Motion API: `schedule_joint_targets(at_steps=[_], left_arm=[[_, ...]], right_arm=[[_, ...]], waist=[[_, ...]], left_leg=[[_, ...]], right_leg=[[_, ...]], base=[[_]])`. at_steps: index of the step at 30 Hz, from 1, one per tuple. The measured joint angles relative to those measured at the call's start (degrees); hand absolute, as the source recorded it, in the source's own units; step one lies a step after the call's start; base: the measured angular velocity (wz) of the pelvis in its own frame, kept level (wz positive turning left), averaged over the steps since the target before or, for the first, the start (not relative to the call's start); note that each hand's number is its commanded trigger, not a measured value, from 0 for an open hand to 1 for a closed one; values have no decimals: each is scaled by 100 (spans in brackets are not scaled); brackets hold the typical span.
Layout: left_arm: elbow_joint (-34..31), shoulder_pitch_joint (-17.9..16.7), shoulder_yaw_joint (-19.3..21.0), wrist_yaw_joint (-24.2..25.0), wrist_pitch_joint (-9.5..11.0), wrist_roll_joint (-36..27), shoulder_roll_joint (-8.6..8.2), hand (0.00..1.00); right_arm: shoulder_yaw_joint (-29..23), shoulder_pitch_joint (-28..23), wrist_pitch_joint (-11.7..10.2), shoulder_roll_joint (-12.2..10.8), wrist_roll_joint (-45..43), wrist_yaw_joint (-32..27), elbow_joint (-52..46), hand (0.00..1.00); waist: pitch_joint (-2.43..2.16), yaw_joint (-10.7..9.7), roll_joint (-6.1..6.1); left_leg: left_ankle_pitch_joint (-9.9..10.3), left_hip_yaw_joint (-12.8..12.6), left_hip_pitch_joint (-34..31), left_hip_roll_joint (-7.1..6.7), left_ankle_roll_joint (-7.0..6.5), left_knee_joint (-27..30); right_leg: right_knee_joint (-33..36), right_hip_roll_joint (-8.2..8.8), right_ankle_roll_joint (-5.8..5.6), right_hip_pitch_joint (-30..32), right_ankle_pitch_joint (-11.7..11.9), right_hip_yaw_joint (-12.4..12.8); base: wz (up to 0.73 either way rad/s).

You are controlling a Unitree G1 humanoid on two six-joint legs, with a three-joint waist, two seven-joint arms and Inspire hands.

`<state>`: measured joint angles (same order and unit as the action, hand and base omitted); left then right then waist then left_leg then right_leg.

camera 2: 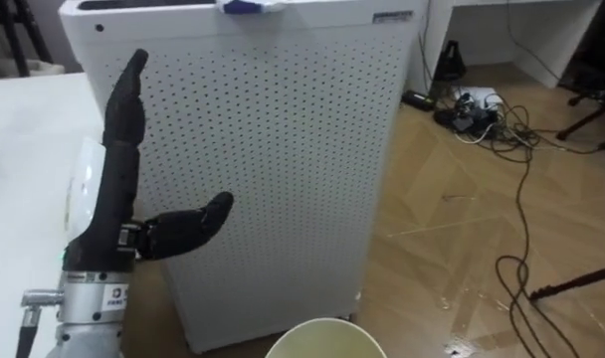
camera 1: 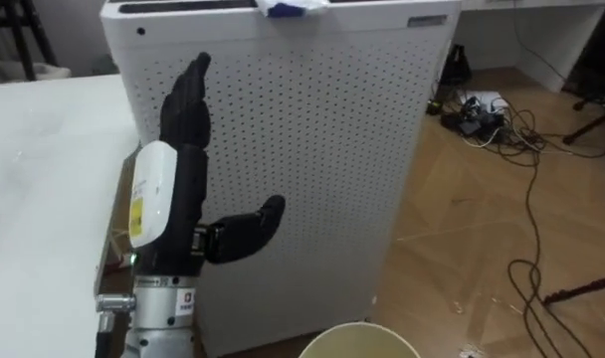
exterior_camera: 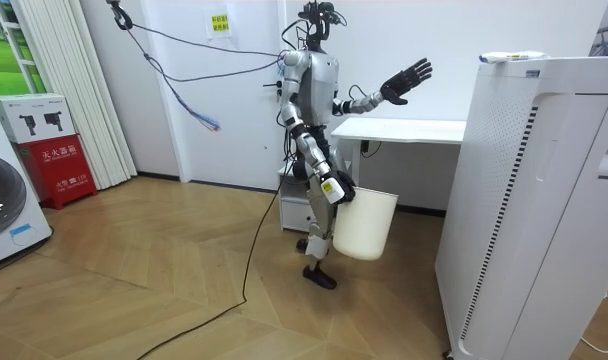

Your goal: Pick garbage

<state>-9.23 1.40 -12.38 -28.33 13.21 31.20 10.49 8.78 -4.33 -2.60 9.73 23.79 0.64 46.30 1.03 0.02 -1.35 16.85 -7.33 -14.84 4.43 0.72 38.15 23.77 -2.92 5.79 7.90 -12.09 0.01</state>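
Note:
A small crumpled white and blue piece of garbage (camera 1: 283,8) lies on top of a tall white perforated appliance (camera 1: 312,169), near its far edge; in the room view the garbage (exterior_camera: 506,57) sits on the top at the room view's right. My left hand (camera 1: 188,129) is raised in front of the appliance's face, open, fingers straight up, thumb out to the side, holding nothing. My right hand (exterior_camera: 335,188) hangs at my side and grips the rim of a cream bin (exterior_camera: 365,224), which is off the floor. The bin's rim (camera 1: 360,340) shows at the bottom edge.
I stand facing the appliance, with a white desk (camera 1: 34,169) on my left. Loose cables and a power strip (camera 1: 487,109) lie on the wooden floor to the right. A washing machine (exterior_camera: 4,205) and a red box (exterior_camera: 62,168) stand at the room view's left.

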Motion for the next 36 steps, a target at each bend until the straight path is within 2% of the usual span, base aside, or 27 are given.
schedule_joint_targets(at_steps=[1,2,3,4,5,6,7,8,10,11,15,16,17,19,21,22,23,24,25,26,27,28,29,30,32,36], left_arm=[[18,-1,43,-17,105,32,-33,0],[22,-1,89,-22,150,79,-48,0],[21,1,160,-38,246,119,-50,0],[20,-18,184,-113,311,152,-52,0],[21,-28,210,-155,339,218,-51,0],[19,-30,259,-208,354,366,-46,0],[14,-48,271,-254,353,465,-48,0],[8,-67,276,-258,354,499,-40,0],[1,-88,336,-266,351,707,-10,0],[-2,-80,344,-272,351,753,1,0],[-13,-62,309,-365,356,865,122,0],[-13,-113,267,-434,467,1023,123,0],[-13,-131,253,-452,522,1077,124,0],[-45,-154,233,-512,717,1401,147,0],[-99,-148,181,-512,739,1611,197,0],[-174,-137,171,-505,736,1741,223,0],[-235,-118,176,-509,720,1775,242,0],[-258,32,196,-533,687,1802,244,0],[-266,192,217,-600,648,1840,240,0],[-282,240,240,-645,635,1834,248,0],[-310,294,281,-704,627,1824,262,0],[-315,309,286,-765,627,1804,263,0],[-314,290,279,-793,624,1800,251,0],[-319,278,262,-808,649,1812,253,0],[-410,300,300,-864,674,1840,283,0],[-699,283,305,-871,683,1840,439,0]], right_arm=[[-4,-14,8,0,-17,-7,13,100],[-2,-22,9,-1,-15,-7,13,100],[1,-52,9,2,-8,-5,16,100],[-2,-104,14,18,-4,-3,17,100],[-4,-112,14,27,-8,-5,17,100],[-5,-95,14,61,-15,-23,14,100],[-19,-92,13,120,-7,-51,3,100],[-50,-95,13,135,-7,-56,10,100],[-105,-82,14,129,-12,-120,14,100],[-106,-73,14,131,-13,-137,14,100],[14,-60,14,124,81,-117,-12,100],[77,-45,12,122,80,-104,-24,100],[111,-22,12,122,75,-105,-19,100],[131,112,16,107,69,-77,23,100],[144,189,15,106,73,-44,24,100],[167,232,16,97,68,-36,28,100],[168,247,16,89,61,-12,28,100],[165,250,13,105,48,32,31,100],[167,258,13,127,64,82,45,100],[170,254,13,120,63,112,44,100],[181,227,15,103,37,156,44,100],[181,181,15,107,-11,179,47,100],[183,162,15,114,-34,184,59,100],[184,106,15,121,-94,182,65,100],[178,136,15,120,-152,171,61,100],[178,170,13,139,-149,174,62,100]], waist=[[-2,78,3],[-6,119,10],[-22,126,35],[-53,135,32],[-101,151,70],[-105,164,22],[-108,167,11],[-106,170,6],[-68,188,-92],[-60,199,-97],[-54,195,-100],[-49,206,-95],[-45,213,-91],[-4,216,-90],[9,214,-81],[23,225,-37],[28,211,-15],[46,171,60],[75,198,152],[67,201,181],[59,179,196],[50,155,187],[38,140,206],[-18,113,216],[-26,157,222],[-31,206,183]], left_leg=[[-188,171,-145,-142,59,-697],[-337,276,-197,-183,71,-1055],[-675,417,-295,-218,79,-1683],[-1056,496,-297,-234,84,-1998],[-1245,498,-245,-265,65,-2059],[-1473,543,-152,-388,-2,-2156],[-1619,574,-120,-477,-78,-2154],[-1760,587,-100,-520,-177,-2145],[-1616,563,-59,-716,-305,-2106],[-1565,551,-60,-743,-325,-2085],[-1068,543,-50,-866,-434,-1592],[-922,532,-41,-888,-457,-1434],[-863,516,-9,-898,-474,-1426],[-694,496,51,-968,-555,-1368],[-579,501,70,-1034,-625,-1261],[-515,526,97,-1036,-657,-1242],[-498,557,107,-1039,-668,-1233],[-486,702,134,-1047,-687,-1245],[-485,799,178,-1015,-689,-1323],[-513,813,212,-1007,-684,-1409],[-601,821,308,-1010,-690,-1577],[-611,822,426,-1034,-691,-1673],[-607,862,485,-1042,-685,-1701],[-627,976,593,-1048,-647,-1836],[-667,1060,686,-1027,-596,-1964],[-680,1136,799,-994,-574,-2088]], right_leg=[[6,11,7,-67,-43,126],[11,15,-3,-103,-76,167],[27,-16,-33,-153,-172,237],[78,-23,-81,-219,-306,301],[137,-14,-145,-226,-360,339],[221,52,-193,-232,-485,372],[200,114,-240,-282,-560,375],[193,148,-264,-310,-609,363],[83,369,-339,-424,-746,340],[48,401,-357,-454,-757,334],[-62,592,-483,-793,-828,17],[103,634,-544,-806,-864,-49],[250,651,-573,-766,-880,-59],[1067,772,-630,-479,-895,-194],[1468,884,-674,-355,-871,-316],[1572,895,-781,-352,-808,-374],[1628,889,-840,-336,-769,-408],[1721,880,-918,-274,-749,-506],[1512,815,-898,-147,-851,-469],[1353,798,-879,-23,-886,-453],[895,812,-873,153,-871,-398],[251,834,-862,201,-537,-280],[195,862,-800,205,-198,-308],[-39,824,-771,58,-160,-355],[-248,760,-727,-114,-107,-466],[-477,704,-712,-322,-101,-498]], base=[[-89],[-74],[-53],[-42],[-31],[-15],[-7],[3],[7],[8],[6],[3],[5],[17],[20],[13],[16],[14],[12],[7],[17],[24],[30],[23],[19],[10]])
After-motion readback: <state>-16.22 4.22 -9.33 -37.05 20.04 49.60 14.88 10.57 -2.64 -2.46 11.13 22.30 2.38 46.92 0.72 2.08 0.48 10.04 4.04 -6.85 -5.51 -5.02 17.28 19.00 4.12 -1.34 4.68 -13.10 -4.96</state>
